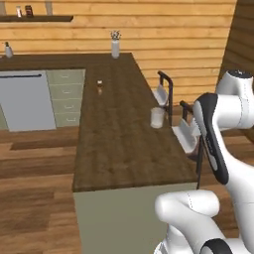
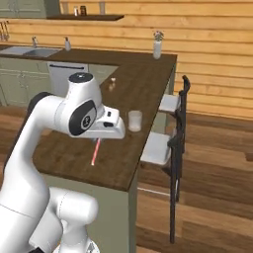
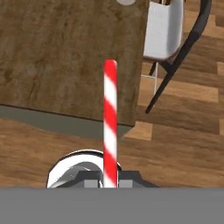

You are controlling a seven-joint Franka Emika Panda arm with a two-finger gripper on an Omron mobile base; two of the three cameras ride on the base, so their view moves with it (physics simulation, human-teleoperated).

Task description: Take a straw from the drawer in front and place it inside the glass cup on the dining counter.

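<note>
Hanging above the counter's [image 2: 74, 153] near end, the gripper [image 3: 110, 183] is clamped on the straw [image 3: 110, 122], which points down toward the wood. Farther along, near the stool-side edge, stands the cup [image 2: 134, 120].

Red-white straw [image 3: 110, 122] hanging upright (striped), glass cup [image 2: 134, 120] on dining counter [image 2: 74, 153]

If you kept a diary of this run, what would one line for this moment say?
gripper: shut on straw | straw: hanging over dining counter | glass cup: upright near counter edge, no straw inside
</note>
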